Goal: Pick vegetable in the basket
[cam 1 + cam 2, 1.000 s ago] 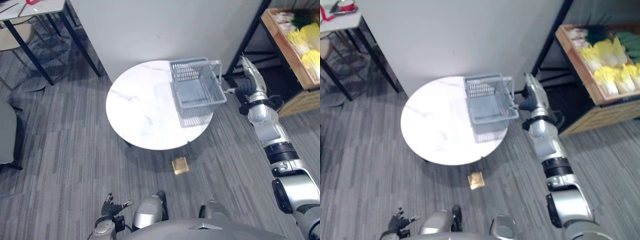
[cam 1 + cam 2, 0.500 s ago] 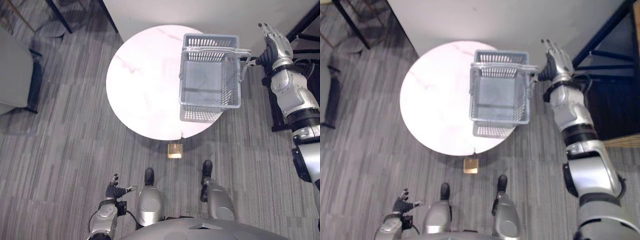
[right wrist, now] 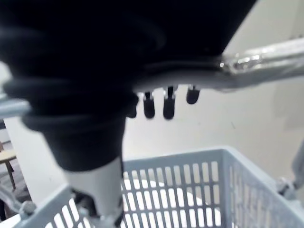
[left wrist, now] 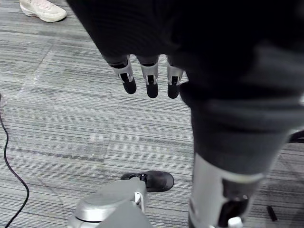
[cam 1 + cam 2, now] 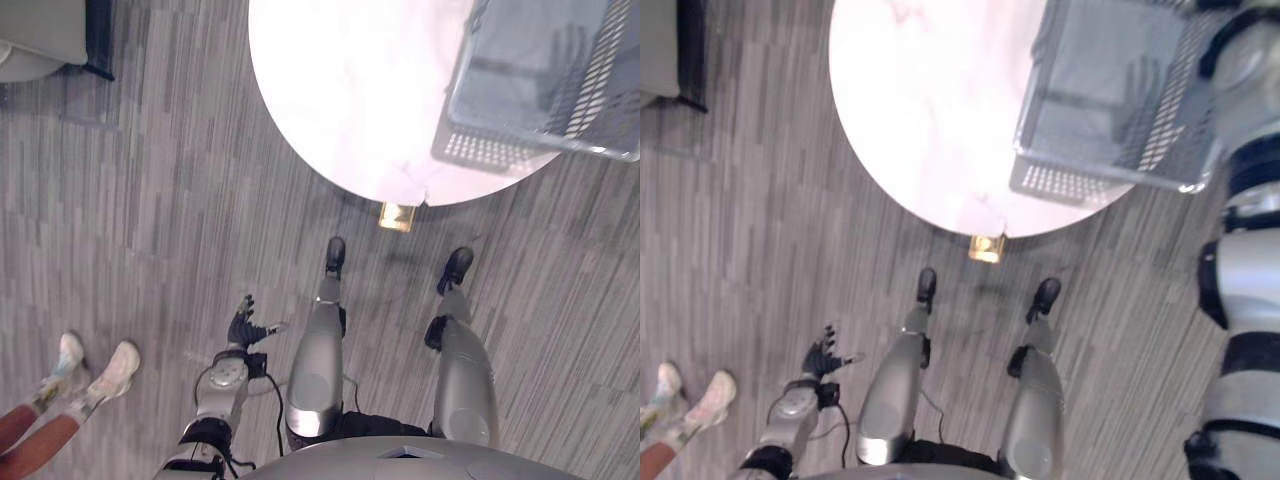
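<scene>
One pale grey basket (image 5: 1080, 182) with slotted walls.

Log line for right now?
left hand open above floor | right hand open at handle | basket on table, nothing seen inside

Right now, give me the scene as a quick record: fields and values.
table: round, white, ahead of the robot
basket: grey, at the table's right side; no vegetable seen in it
left robot hand: down at the robot's left side, fingers relaxed, empty
right robot hand: fingers straight, at the basket's handle
floor: small yellow block by the table's near edge; person's shoes at left
</scene>
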`<state>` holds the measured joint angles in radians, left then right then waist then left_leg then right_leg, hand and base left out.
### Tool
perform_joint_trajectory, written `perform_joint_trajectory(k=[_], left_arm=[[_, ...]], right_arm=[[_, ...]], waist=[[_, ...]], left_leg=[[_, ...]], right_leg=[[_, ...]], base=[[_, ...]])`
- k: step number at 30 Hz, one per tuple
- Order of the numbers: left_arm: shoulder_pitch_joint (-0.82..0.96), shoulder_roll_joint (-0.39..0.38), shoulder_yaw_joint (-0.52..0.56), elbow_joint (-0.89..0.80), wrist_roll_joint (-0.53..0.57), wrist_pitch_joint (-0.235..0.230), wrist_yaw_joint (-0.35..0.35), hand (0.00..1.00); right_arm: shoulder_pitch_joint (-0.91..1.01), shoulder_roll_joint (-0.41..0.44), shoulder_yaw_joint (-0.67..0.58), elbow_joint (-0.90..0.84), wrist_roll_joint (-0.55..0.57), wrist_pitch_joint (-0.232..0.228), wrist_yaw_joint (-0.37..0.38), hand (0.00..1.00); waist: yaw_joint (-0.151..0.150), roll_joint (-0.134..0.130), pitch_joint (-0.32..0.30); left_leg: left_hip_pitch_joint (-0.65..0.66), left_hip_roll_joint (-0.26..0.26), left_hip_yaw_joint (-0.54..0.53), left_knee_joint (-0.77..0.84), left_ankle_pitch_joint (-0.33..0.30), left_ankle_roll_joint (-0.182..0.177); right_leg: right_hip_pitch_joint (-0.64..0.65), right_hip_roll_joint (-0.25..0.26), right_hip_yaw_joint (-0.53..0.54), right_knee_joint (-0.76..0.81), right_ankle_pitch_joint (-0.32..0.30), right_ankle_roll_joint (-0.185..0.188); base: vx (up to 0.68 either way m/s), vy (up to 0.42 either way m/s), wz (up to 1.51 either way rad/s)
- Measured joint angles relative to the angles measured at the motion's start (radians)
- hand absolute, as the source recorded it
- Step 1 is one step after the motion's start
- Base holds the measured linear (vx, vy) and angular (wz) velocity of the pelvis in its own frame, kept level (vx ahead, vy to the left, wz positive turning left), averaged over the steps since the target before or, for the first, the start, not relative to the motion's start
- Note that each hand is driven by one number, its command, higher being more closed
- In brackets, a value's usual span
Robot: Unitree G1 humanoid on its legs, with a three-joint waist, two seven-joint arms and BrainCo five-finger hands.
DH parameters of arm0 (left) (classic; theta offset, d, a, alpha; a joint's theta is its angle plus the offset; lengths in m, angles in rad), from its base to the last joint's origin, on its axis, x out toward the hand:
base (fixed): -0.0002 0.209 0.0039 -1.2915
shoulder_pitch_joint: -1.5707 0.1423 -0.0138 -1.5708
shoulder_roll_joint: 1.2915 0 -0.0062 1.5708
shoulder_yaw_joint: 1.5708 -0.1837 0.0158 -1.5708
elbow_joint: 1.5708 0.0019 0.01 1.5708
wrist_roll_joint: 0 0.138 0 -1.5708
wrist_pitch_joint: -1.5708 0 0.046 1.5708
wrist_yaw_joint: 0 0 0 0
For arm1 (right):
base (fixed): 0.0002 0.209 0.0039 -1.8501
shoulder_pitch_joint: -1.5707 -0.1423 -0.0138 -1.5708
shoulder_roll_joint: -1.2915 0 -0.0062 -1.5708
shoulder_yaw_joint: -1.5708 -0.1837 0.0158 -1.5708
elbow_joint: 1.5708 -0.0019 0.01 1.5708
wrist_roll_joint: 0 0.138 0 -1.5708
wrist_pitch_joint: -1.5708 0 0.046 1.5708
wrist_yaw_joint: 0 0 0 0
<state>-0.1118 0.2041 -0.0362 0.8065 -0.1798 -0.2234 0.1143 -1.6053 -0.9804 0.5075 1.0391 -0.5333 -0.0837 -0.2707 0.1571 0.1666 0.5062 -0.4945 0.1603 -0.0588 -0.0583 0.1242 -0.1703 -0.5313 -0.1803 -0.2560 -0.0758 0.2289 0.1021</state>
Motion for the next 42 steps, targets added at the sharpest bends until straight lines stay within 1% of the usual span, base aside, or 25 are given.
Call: perform_joint_trajectory(k=[6,9,12,14,15,17,20,22,25,26,27,28,30,31,32,33,34,35,36,37,38,39,40,41,42], left_arm=[[0.013,-0.103,0.049,-0.039,-0.005,0.002,-0.003,0.0],[0.015,-0.134,0.059,-0.045,-0.003,0.003,-0.004,0.0],[0.05,-0.125,0.07,-0.064,0.018,0.004,-0.005,0.0],[0.098,-0.103,0.068,-0.074,0.063,0.017,-0.008,0.0],[0.107,-0.097,0.068,-0.073,0.076,0.022,-0.01,0.0],[0.119,-0.073,0.06,-0.075,0.097,0.039,-0.026,0.0],[0.123,-0.048,0.041,-0.076,0.129,0.049,-0.034,0.0],[0.131,-0.006,0.02,-0.076,0.134,0.059,-0.067,0.0],[0.147,0.029,0.019,-0.076,0.154,0.063,-0.095,0.0],[0.151,0.032,0.022,-0.076,0.162,0.063,-0.099,0.0],[0.164,0.017,0.031,-0.074,0.172,0.063,-0.113,0.0],[0.18,0.018,0.045,-0.073,0.173,0.064,-0.115,0.0],[0.193,0.031,0.067,-0.077,0.173,0.068,-0.115,0.0],[0.201,0.031,0.094,-0.056,0.173,0.082,-0.116,0.0],[0.199,0.022,0.116,-0.028,0.173,0.082,-0.118,0.0],[0.205,0.007,0.131,-0.026,0.172,0.08,-0.117,0.0],[0.211,-0.006,0.149,-0.005,0.172,0.086,-0.115,0.0],[0.22,-0.013,0.154,0.022,0.173,0.089,-0.115,0.0],[0.22,-0.018,0.159,0.035,0.173,0.089,-0.113,0.0],[0.219,-0.024,0.179,0.065,0.177,0.089,-0.112,0.0],[0.213,-0.044,0.202,0.111,0.19,0.092,-0.112,0.0],[0.21,-0.059,0.214,0.131,0.203,0.092,-0.111,0.0],[0.21,-0.082,0.235,0.16,0.213,0.093,-0.108,0.0],[0.212,-0.098,0.236,0.173,0.222,0.098,-0.107,0.0],[0.215,-0.107,0.236,0.175,0.233,0.1,-0.104,0.0]], right_arm=[[0.086,-0.039,0.042,-0.203,0.024,0.003,0.01,1.0],[0.328,-0.01,-0.058,-0.347,0.05,0.006,0.037,1.0],[0.688,0.128,-0.239,-0.433,0.061,0.012,0.072,1.0],[0.984,0.253,-0.39,-0.477,0.101,0.012,0.085,1.0],[1.05,0.281,-0.428,-0.489,0.11,0.013,0.089,1.0],[1.293,0.365,-0.606,-0.58,0.17,0.017,0.094,1.0],[1.462,0.405,-0.743,-0.667,0.178,0.019,0.093,1.0],[1.57,0.461,-0.853,-0.733,0.189,0.02,0.085,1.0],[1.665,0.537,-0.904,-0.792,0.216,0.019,0.073,1.0],[1.684,0.554,-0.911,-0.8,0.217,0.019,0.072,1.0],[1.695,0.592,-0.911,-0.796,0.218,0.019,0.074,1.0],[1.702,0.626,-0.909,-0.796,0.217,0.018,0.075,1.0],[1.728,0.66,-0.906,-0.789,0.226,0.016,0.077,1.0],[1.7,0.683,-0.873,-0.761,0.24,0.013,0.079,1.0],[1.661,0.721,-0.863,-0.729,0.25,0.011,0.077,1.0],[1.645,0.73,-0.863,-0.716,0.253,0.01,0.076,1.0],[1.633,0.745,-0.845,-0.656,0.257,0.004,0.076,1.0],[1.642,0.747,-0.837,-0.589,0.258,0.005,0.085,1.0],[1.642,0.749,-0.836,-0.565,0.266,0.008,0.089,1.0],[1.643,0.763,-0.828,-0.54,0.277,0.015,0.094,1.0],[1.658,0.775,-0.828,-0.54,0.277,0.017,0.095,1.0],[1.675,0.78,-0.828,-0.539,0.278,0.02,0.098,1.0],[1.708,0.797,-0.818,-0.532,0.284,0.031,0.102,1.0],[1.737,0.813,-0.813,-0.51,0.288,0.04,0.102,1.0],[1.745,0.819,-0.808,-0.49,0.295,0.047,0.1,1.0]], waist=[[0.001,-0.009,-0.004],[-0.02,-0.022,-0.007],[-0.046,-0.078,-0.036],[-0.093,-0.132,-0.103],[-0.103,-0.144,-0.12],[-0.155,-0.185,-0.159],[-0.193,-0.22,-0.202],[-0.229,-0.25,-0.227],[-0.266,-0.279,-0.256],[-0.269,-0.278,-0.266],[-0.271,-0.248,-0.28],[-0.27,-0.244,-0.286],[-0.272,-0.283,-0.313],[-0.265,-0.286,-0.311],[-0.232,-0.273,-0.319],[-0.222,-0.26,-0.314],[-0.234,-0.255,-0.334],[-0.225,-0.253,-0.356],[-0.222,-0.254,-0.362],[-0.216,-0.244,-0.368],[-0.227,-0.206,-0.363],[-0.228,-0.186,-0.367],[-0.224,-0.169,-0.371],[-0.225,-0.174,-0.369],[-0.223,-0.175,-0.368]], left_leg=[[0.023,0.011,0.081,-0.027,0.02,-0.001],[0.126,0.031,0.113,-0.023,-0.003,-0.004],[0.264,0.04,0.136,0.016,-0.059,-0.002],[0.331,0.038,0.138,0.035,-0.101,0.001],[0.343,0.038,0.141,0.036,-0.107,0.003],[0.391,0.026,0.142,0.044,-0.124,0.007],[0.425,0.012,0.179,0.052,-0.142,0.013],[0.464,0.012,0.253,0.088,-0.179,0.015],[0.513,0.03,0.382,0.158,-0.237,0.021],[0.523,0.035,0.413,0.161,-0.243,0.024],[0.575,0.086,0.523,0.147,-0.248,0.031],[0.604,0.102,0.568,0.15,-0.248,0.025],[0.652,0.088,0.647,0.194,-0.281,0.004],[0.646,0.106,0.721,0.263,-0.321,0.06],[0.641,0.045,0.768,0.158,-0.352,0.113],[0.663,0.042,0.79,0.136,-0.291,0.11],[0.692,0.029,0.893,0.15,-0.275,0.061],[0.694,0.038,0.964,0.193,-0.279,0.062],[0.698,0.052,1.001,0.22,-0.284,0.059],[0.705,0.085,1.074,0.276,-0.291,0.05],[0.722,0.124,1.127,0.318,-0.293,0.047],[0.731,0.148,1.148,0.34,-0.292,0.046],[0.748,0.209,1.175,0.437,-0.283,0.051],[0.742,0.273,1.153,0.573,-0.285,0.045],[0.724,0.293,1.106,0.642,-0.302,0.051]], right_leg=[[-0.04,0.007,0.051,0.017,0.014,0.0],[0.052,0.025,0.06,0.024,0.002,-0.005],[0.176,0.036,0.082,0.052,-0.045,-0.014],[0.248,0.034,0.084,0.06,-0.085,-0.006],[0.26,0.033,0.086,0.061,-0.091,-0.005],[0.298,0.018,0.09,0.09,-0.113,0.006],[0.3,0.008,0.133,0.11,-0.12,0.015],[0.299,0.015,0.198,0.13,-0.12,0.017],[0.305,0.04,0.254,0.116,-0.128,0.0],[0.307,0.034,0.206,0.103,-0.151,-0.026],[0.286,0.036,0.059,0.177,-0.247,-0.084],[0.264,0.013,-0.004,0.321,-0.252,-0.111],[0.262,-0.005,-0.11,0.417,-0.252,-0.15],[0.261,0.042,-0.1,0.348,-0.181,-0.242],[0.276,0.075,-0.097,0.252,-0.147,-0.308],[0.272,0.051,-0.202,0.36,-0.241,-0.316],[0.284,-0.043,-0.362,0.509,-0.393,-0.251],[0.319,-0.105,-0.479,0.531,-0.435,-0.212],[0.33,-0.114,-0.527,0.525,-0.436,-0.209],[0.337,-0.094,-0.579,0.502,-0.433,-0.207],[0.348,-0.024,-0.544,0.449,-0.419,-0.218],[0.357,0.014,-0.521,0.414,-0.411,-0.225],[0.378,0.067,-0.469,0.369,-0.407,-0.229],[0.395,0.106,-0.401,0.34,-0.41,-0.229],[0.403,0.124,-0.363,0.325,-0.409,-0.23]], base=[[-0.03,0.016,-0.26],[0.03,0.009,-0.25],[0.07,0.029,-0.28],[0.08,0.041,-0.04],[0.09,0.043,-0.06],[0.07,0.046,0.0],[0.03,0.05,-0.35],[0.01,0.039,-0.8],[-0.01,0.018,-1.15],[-0.03,0.024,-1.81],[0.01,0.028,-1.73],[0.06,0.027,-1.75],[0.07,-0.005,-1.69],[-0.1,-0.019,-2.85],[-0.16,-0.01,-2.7],[-0.17,0.037,-2.57],[-0.07,-0.011,-2.07],[-0.03,-0.067,-1.9],[0.04,-0.182,-1.74],[0.07,-0.23,-1.54],[0.09,-0.231,-1.41],[0.1,-0.198,-1.28],[0.1,-0.159,-1.3],[0.1,-0.149,-1.34],[0.07,-0.143,-1.55]])
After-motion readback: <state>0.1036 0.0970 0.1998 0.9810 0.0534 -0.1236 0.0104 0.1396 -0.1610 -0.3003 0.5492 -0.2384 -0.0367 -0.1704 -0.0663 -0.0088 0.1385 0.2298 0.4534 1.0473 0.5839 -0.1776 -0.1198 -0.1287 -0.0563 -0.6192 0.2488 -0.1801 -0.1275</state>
